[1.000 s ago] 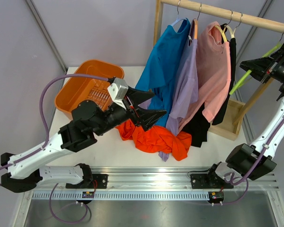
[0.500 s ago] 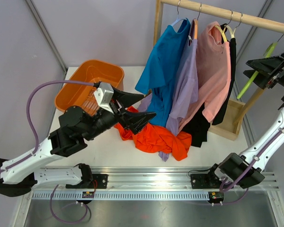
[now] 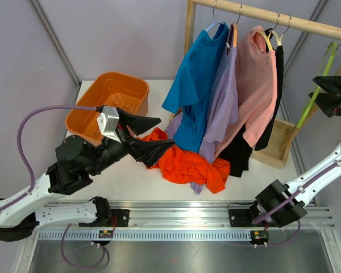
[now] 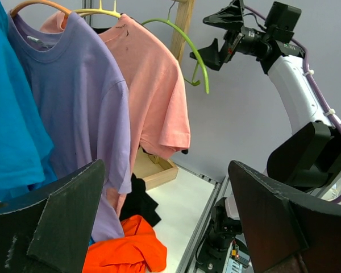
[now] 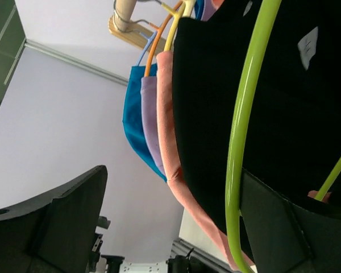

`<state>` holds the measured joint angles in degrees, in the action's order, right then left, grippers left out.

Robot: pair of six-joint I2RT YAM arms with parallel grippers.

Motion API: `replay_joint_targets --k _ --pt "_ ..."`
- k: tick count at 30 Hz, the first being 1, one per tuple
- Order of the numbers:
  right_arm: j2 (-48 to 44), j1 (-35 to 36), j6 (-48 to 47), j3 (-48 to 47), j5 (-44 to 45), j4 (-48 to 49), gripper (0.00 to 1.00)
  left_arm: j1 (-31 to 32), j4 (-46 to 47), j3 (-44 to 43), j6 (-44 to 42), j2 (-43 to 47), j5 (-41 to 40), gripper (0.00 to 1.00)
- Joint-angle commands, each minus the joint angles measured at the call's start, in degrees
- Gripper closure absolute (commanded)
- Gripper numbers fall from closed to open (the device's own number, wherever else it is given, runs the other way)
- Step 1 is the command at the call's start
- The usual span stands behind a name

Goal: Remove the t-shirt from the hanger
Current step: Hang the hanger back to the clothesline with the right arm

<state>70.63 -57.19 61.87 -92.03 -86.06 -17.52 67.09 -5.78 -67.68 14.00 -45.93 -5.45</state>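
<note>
The left gripper [image 3: 166,134] is held wide open, and nothing is gripped in it. Its two fingers are pointed to the right, over the near-left edge of the orange t-shirt [image 3: 190,166]. The shirt is seen as a crumpled heap on the table [image 3: 131,190], far below these jaws. The lower finger is not touching the cloth. No hanger is seen in the heap, so the shirt is judged to be off its hanger already. The heap is spread more from left to right than from front to back. The orange basket [image 3: 111,91] is found far below and behind the left gripper.

The right gripper [image 3: 312,89] is held open too, high up at the far right. In the right wrist view, the green hanger [image 5: 245,114] is seen running up and down through the gap, close to one finger. It is bare, with no shirt carried on it. As far as can be seen, it is not squeezed. Its hook is on the wooden rod [image 3: 261,12].

Four more shirts are hung on the rod between the arms: the blue shirt [image 3: 196,85], the purple shirt [image 3: 224,99], the pink shirt [image 3: 256,85] and the black shirt [image 3: 279,85]. The black shirt is nearest the right gripper.

So the orange t-shirt is much nearer to the left arm and is kept well apart from the right one. If the heap is to be picked up, it is best reached from the left, with the jaws brought a long way down.
</note>
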Motion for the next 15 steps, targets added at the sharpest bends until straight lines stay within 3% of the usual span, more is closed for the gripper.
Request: replay_joint_targets --k 1,5,15 --pt "-1.8 -3.8 1.9 -0.3 -5.6 7.1 0.01 -0.2 1.0 0.9 0.5 1.8 -2.2 0.06" --pt "-1.6 -10.4 1.9 -0.3 -5.9 9.8 0.01 -0.2 0.1 1.6 0.4 2.8 -3.2 0.05" --pt "-2.7 -18.0 3.4 0.3 -8.2 20.1 0.0 -0.1 -4.7 3.6 2.0 4.0 -8.6 0.04"
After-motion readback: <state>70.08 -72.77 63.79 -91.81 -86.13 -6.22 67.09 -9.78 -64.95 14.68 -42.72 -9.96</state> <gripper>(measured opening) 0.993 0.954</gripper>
